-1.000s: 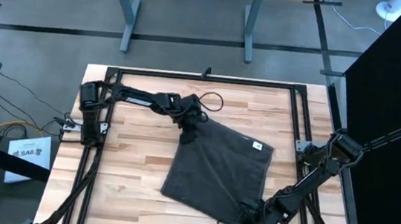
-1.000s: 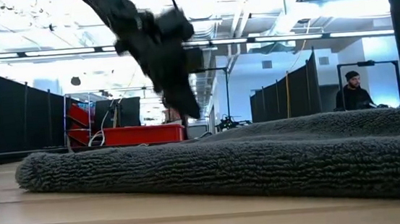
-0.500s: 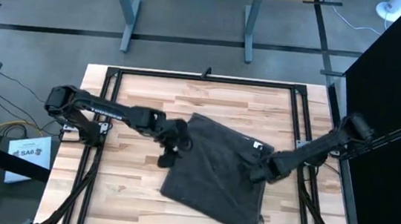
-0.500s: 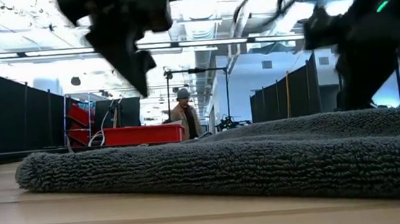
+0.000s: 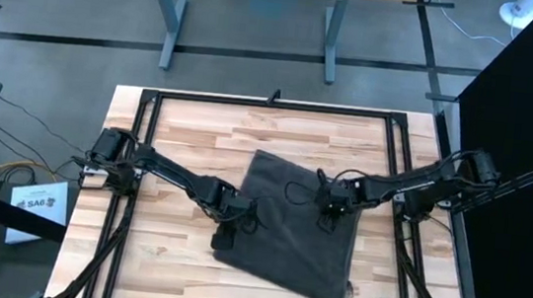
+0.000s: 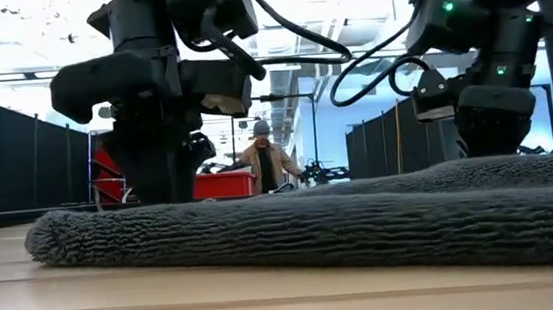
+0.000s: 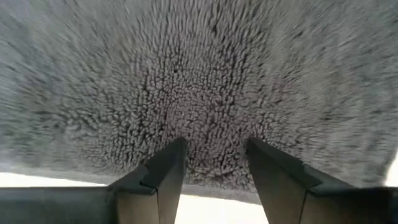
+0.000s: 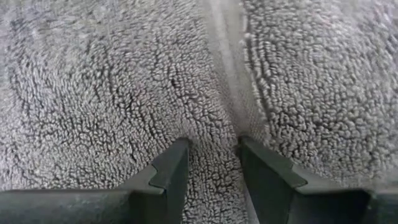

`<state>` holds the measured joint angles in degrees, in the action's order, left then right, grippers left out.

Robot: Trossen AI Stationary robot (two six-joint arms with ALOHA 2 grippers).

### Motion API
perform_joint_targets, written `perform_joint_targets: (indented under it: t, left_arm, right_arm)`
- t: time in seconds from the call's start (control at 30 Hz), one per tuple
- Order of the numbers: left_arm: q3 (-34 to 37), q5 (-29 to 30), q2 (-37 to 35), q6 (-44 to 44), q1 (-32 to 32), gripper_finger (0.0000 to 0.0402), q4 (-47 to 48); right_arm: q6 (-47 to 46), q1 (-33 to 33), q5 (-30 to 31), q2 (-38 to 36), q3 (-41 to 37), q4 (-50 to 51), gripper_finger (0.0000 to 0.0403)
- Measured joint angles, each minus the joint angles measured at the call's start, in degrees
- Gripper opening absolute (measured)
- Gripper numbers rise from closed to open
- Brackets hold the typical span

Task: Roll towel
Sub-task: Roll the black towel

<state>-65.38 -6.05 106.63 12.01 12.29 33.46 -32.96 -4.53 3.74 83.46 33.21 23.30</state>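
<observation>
The dark grey terry towel (image 5: 293, 226) lies spread flat on the wooden table, tilted, and fills the front of the low view (image 6: 342, 219). My left gripper (image 5: 228, 229) points down at the towel's left edge, open, with pile and a strip of bare table between its fingers (image 7: 214, 146). My right gripper (image 5: 328, 207) points down over the towel's right part, open, astride a flat woven band (image 8: 224, 68) in the pile. In the low view the towel's ridge hides both sets of fingertips. My left gripper stands open over the towel's left edge (image 7: 205, 177), fingers pointing down from above; I cannot tell whether the tips touch the pile. My right gripper stands open over the woven band (image 8: 214, 155), fingers pointing down; whether they touch the cloth cannot be told.
A black rail frame (image 5: 271, 103) runs around the tabletop. Bare wood (image 5: 166, 258) lies left of the towel and along the far side. A cable loop (image 5: 294, 190) hangs from the right arm over the towel. A person (image 6: 265, 158) stands in the room beyond.
My left gripper has gone from the towel's far left corner toward the table's near edge, along the towel's left side, and lowered. My right gripper has swung from the towel's near right corner toward the far edge and in over the towel. The towel has stayed where it was.
</observation>
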Motion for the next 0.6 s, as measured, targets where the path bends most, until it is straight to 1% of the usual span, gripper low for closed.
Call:
perform_joint_targets:
  t: [0.07, 0.2, 0.37, 0.43, 0.5, 0.53, 0.6]
  left_arm:
    - [-0.22, 0.16, 0.65, 1.08, 0.66, 0.0162, -0.14]
    - [-0.27, 0.62, 0.92, 3.49, 1.75, 0.0162, -0.04]
    - [-0.08, 2.82, 0.06, 7.01, 1.91, 0.0162, 0.03]
    - [0.03, 4.13, -0.46, 7.47, 1.88, 0.0162, 0.19]
    - [0.11, 4.30, -1.21, 7.52, 1.37, 0.0162, 0.49]
    - [0.13, 4.31, -1.73, 7.41, 1.20, 0.0162, 0.56]
    - [0.11, 4.31, -3.08, 6.74, 1.17, 0.0162, 0.64]
  right_arm:
    - [1.93, 1.52, -0.34, 0.03, -0.11, -0.18, 0.0134]
    - [9.59, 5.73, -0.32, 0.22, 0.05, -2.20, 0.0134]
    - [19.58, 13.92, -1.04, 0.42, 0.55, -2.80, 0.0134]
    - [21.22, 17.01, -4.47, 0.42, 0.95, -2.64, 0.0134]
    - [21.55, 18.80, -10.28, -0.44, 1.58, -1.97, 0.0134]
    - [21.41, 18.64, -13.28, -1.00, 1.77, -1.22, 0.0134]
    - [21.33, 15.86, -17.68, -2.87, 2.48, -0.01, 0.0134]
